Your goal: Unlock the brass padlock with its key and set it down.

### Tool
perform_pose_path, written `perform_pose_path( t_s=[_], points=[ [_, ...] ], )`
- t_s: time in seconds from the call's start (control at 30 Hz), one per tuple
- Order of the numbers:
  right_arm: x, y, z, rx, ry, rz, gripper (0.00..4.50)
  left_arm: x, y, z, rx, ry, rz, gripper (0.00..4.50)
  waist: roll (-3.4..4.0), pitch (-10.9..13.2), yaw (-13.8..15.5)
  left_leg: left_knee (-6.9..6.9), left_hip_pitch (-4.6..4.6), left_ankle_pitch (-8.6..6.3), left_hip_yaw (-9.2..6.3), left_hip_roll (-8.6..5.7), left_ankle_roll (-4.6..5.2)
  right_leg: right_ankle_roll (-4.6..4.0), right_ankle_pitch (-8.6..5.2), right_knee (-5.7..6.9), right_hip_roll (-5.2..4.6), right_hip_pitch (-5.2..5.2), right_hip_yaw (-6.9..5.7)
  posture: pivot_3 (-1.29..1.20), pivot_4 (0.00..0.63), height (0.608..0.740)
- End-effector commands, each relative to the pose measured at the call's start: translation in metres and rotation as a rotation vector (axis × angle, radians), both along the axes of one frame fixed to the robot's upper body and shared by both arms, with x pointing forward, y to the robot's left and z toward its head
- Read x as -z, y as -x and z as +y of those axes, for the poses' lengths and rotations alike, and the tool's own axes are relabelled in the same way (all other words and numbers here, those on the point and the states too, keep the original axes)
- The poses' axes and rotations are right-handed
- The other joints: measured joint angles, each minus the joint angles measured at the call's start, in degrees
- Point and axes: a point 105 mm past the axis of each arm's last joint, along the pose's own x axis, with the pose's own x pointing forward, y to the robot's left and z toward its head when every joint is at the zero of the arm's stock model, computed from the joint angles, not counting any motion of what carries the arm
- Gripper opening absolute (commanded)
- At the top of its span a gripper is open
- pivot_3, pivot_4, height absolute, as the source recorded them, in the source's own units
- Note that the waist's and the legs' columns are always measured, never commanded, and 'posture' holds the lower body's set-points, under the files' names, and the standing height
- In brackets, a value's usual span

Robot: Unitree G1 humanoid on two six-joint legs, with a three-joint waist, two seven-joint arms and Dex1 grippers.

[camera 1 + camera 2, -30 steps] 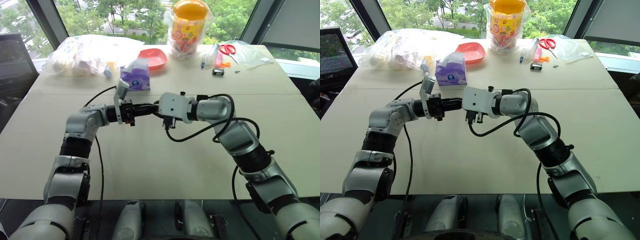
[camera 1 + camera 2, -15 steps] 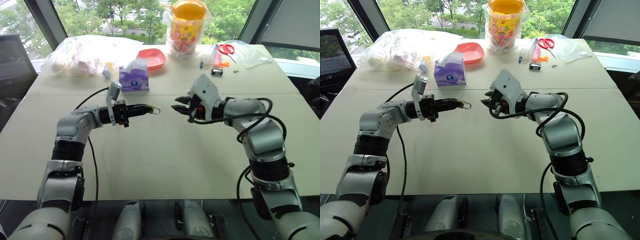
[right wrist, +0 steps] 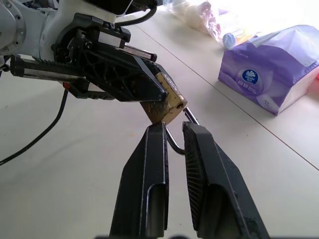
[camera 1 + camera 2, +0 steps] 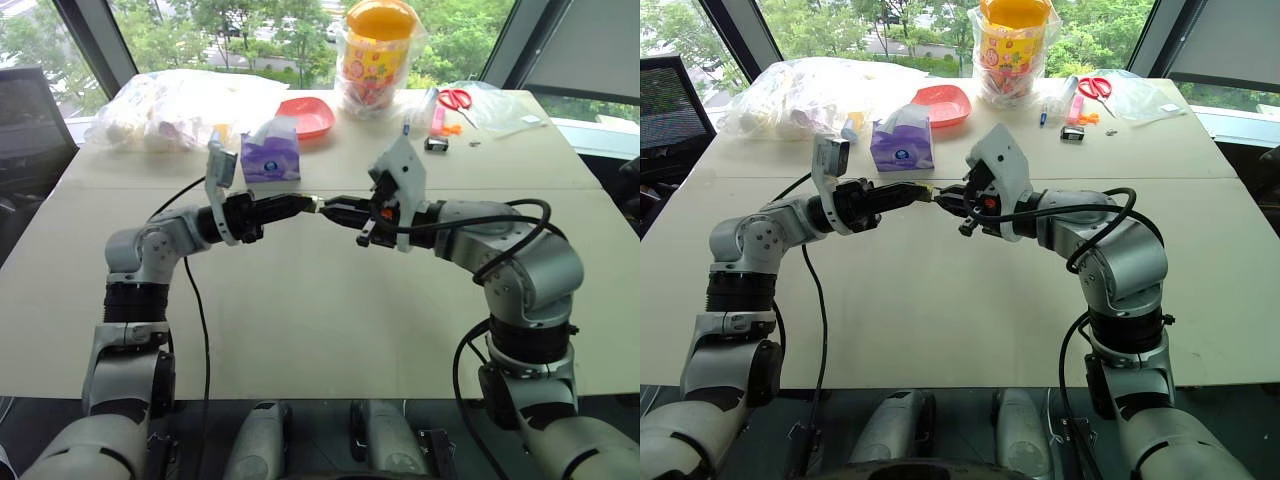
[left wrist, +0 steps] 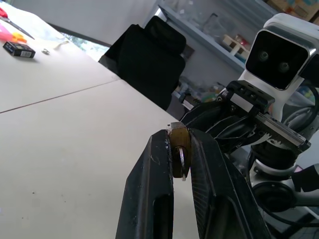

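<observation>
While both arms meet in mid-air near the centre of the head views, the small gold-coloured brass padlock with its thin silver wire shackle sits between them, above the pale beige counter and touching no part of it. The left gripper reaches in from the left of the frame, its two black fingers clenched on the padlock's brass body, as the left wrist view shows. The right gripper comes from the right of the frame, its fingers drawn almost together around the silver shackle loop, just below the brass body in the right wrist view; whether they actually pinch the wire I cannot tell.

Toward the upper part of the head views, at the far side of the counter, a purple soft tissue pack lies just behind the left gripper. Further back stand a shallow red plastic dish, a bagged yellow-lidded jar, a heap of clear plastic bags at upper left, and red-handled scissors at upper right.
</observation>
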Motion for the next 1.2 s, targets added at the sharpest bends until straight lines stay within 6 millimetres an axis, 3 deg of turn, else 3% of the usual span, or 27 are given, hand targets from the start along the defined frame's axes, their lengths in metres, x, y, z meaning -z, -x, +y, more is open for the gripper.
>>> perform_pose_path(
  t_s=[0.03, 0.3, 0.6, 0.77, 0.83, 0.97, 1.07, 1.2],
  points=[
    [-0.013, 0.000, 0.000, -0.002, -0.021, -0.049, 0.55, -0.009, 0.006, 0.000, 0.022, 0.014, -0.036, 0.25, 0.00, 0.00, 0.00, 0.00, 0.00, 0.00, 0.00, 0.00, 0.00, 0.00, 0.00, 0.00, 0.00, 0.00, 0.00, 0.00, 0.150, 0.740],
    [0.005, -0.010, 0.001, 0.017, 0.009, 0.025, 0.55, -0.012, 0.014, -0.001, 0.060, 0.023, -0.038, 0.25, 0.00, 0.00, -0.03, 0.00, 0.00, 0.00, 0.01, 0.00, 0.00, 0.00, 0.00, -0.01, 0.00, 0.00, 0.00, 0.00, 0.150, 0.740],
    [0.021, 0.005, 0.005, -0.065, 0.038, 0.100, 0.55, -0.017, 0.011, 0.000, 0.039, 0.037, -0.049, 0.25, 0.00, 0.00, 0.01, -0.01, -0.01, 0.00, 0.00, 0.01, 0.00, 0.00, 0.00, -0.03, 0.00, 0.00, 0.00, 0.00, 0.150, 0.740],
    [0.028, -0.014, -0.020, 0.075, 0.088, 0.072, 0.55, -0.014, 0.009, 0.003, 0.025, 0.031, -0.044, 0.25, 0.00, 0.00, 0.00, -0.01, -0.01, 0.00, 0.00, 0.01, 0.00, 0.00, 0.00, -0.03, 0.00, 0.00, 0.00, 0.00, 0.150, 0.740],
    [0.040, -0.017, -0.035, 0.114, 0.163, 0.060, 0.55, -0.011, 0.008, 0.004, 0.014, 0.022, -0.037, 0.25, 0.00, 0.00, 0.21, -0.01, -0.01, 0.00, 0.01, 0.00, 0.00, 0.00, 0.00, -0.06, 0.00, 0.00, 0.00, 0.00, 0.150, 0.740],
    [0.062, -0.011, -0.064, 0.130, 0.339, 0.031, 0.55, 0.010, -0.004, 0.001, -0.057, -0.017, 0.033, 0.25, -0.02, 0.01, 0.25, -0.03, -0.06, -0.01, 0.03, -0.02, 0.01, 0.00, 0.00, -0.23, -0.01, 0.03, 0.00, 0.00, 0.150, 0.740],
    [0.061, -0.004, -0.082, 0.132, 0.395, 0.017, 0.55, 0.034, -0.008, -0.008, -0.081, -0.035, 0.127, 0.25, -0.06, 0.03, 0.11, -0.03, -0.07, -0.02, 0.06, -0.04, 0.02, 0.01, 0.00, -0.27, -0.02, 0.03, 0.01, 0.00, 0.150, 0.740],
    [0.055, 0.004, -0.089, 0.111, 0.452, -0.016, 0.55, 0.072, -0.017, -0.021, -0.132, -0.073, 0.287, 0.25, -0.10, 0.06, 0.15, -0.03, -0.06, -0.01, 0.02, -0.02, 0.02, 0.01, 0.00, -0.25, -0.02, 0.03, -0.01, 0.00, 0.150, 0.740]
  ],
)
